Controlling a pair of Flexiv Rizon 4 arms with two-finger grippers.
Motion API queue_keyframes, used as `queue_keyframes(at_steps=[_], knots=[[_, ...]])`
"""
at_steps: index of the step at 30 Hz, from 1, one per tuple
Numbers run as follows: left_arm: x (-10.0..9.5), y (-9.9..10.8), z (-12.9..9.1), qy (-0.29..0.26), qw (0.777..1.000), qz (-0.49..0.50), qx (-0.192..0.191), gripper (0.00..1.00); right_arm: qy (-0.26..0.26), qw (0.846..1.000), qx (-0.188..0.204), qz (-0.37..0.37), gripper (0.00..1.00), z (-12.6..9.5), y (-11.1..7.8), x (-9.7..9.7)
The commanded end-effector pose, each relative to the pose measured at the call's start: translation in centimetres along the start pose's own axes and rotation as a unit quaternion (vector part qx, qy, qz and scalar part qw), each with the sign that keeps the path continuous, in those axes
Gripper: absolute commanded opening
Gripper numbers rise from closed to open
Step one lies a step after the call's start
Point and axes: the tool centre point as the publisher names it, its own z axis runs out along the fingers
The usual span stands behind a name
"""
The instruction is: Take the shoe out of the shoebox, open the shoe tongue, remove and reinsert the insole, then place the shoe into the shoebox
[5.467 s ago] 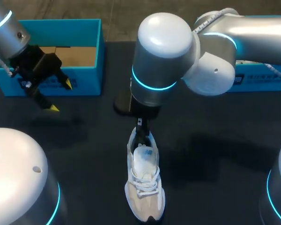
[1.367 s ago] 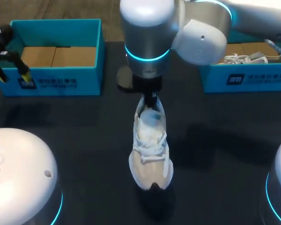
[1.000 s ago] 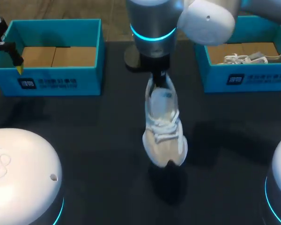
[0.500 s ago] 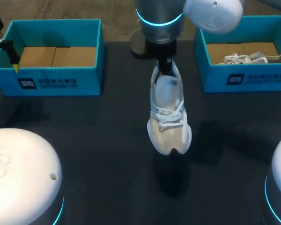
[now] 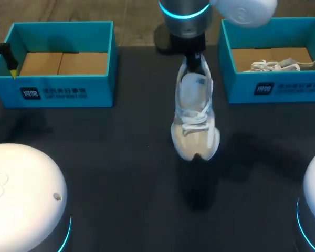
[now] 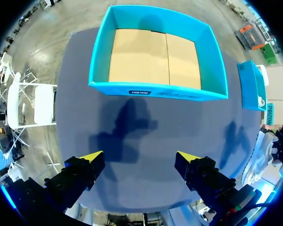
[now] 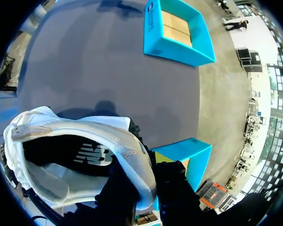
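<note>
**Last step: carrying the shoe to a shoebox**

The right end effector is clamped on the shoe's heel collar, one finger on each side. The shoe hangs clear of the tabletop, heel up and toe pointing to the near side. It sits between the two blue boxes, nearer the right shoebox. A black insole shows inside the shoe, so I judge the insole work done and only the placing left.

The right shoebox already holds a second shoe. The left shoebox shows only its cardboard floor. Which box is the target can't be told for sure.

The next move calls for carrying the shoe over a box wall with the toe clear of the rim. Then lower it flat inside and let go only once the sole rests on the floor.

The left end effector is spread wide with nothing between the fingers. It hovers over bare tabletop in front of the left shoebox, at the far left of the head view.

Versus 5.5 s ago:
- The shoe was low at the front-centre of the tabletop. It is now raised and has shifted back and right.
- The right arm has swung away, so the right shoebox is uncovered.
- The left end effector has pulled out to the left.
</note>
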Motion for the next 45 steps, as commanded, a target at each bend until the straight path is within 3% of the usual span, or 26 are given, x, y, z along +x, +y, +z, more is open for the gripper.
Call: queue_keyframes(at_steps=[1, 3, 5, 19, 28, 32, 38, 41, 45], knots=[[-0.2, -0.1, -0.2, -0.006, 1.000, -0.003, -0.003, 1.00, 0.007, 1.000, -0.008, -0.007, 0.00, 0.0, -1.6, -1.4], [-0.3, -0.2, -0.1, -0.008, 1.000, -0.005, -0.009, 1.00, 0.002, 1.000, 0.003, -0.014, 0.00, 0.3, -2.2, -2.2], [-0.3, -0.2, -0.1, -0.008, 1.000, -0.005, -0.009, 1.00, 0.001, 1.000, -0.017, -0.022, 0.00, 0.9, -3.0, -3.2], [-0.3, -0.2, -0.1, -0.008, 1.000, -0.005, -0.009, 1.00, 0.001, 1.000, -0.017, -0.022, 0.00, 0.9, -3.0, -3.2], [-0.3, -0.2, -0.1, -0.008, 1.000, -0.005, -0.009, 1.00, -0.026, 0.999, 0.030, -0.014, 0.00, 0.8, -7.0, -9.3], [-0.3, -0.2, -0.1, -0.008, 1.000, -0.005, -0.009, 1.00, -0.029, 0.999, 0.003, -0.019, 0.00, 1.1, -8.5, -11.8], [-0.3, -0.2, -0.1, -0.008, 1.000, -0.005, -0.009, 1.00, -0.031, 0.999, 0.003, -0.031, 0.00, 2.4, -10.2, -15.4], [-0.3, -0.2, -0.1, -0.008, 1.000, -0.005, -0.009, 1.00, -0.023, 0.999, 0.005, -0.048, 0.00, 3.4, -10.9, -16.9], [-0.3, -0.2, -0.1, -0.008, 1.000, -0.005, -0.009, 1.00, -0.023, 0.999, 0.005, -0.048, 0.00, 3.4, -10.9, -16.9]])
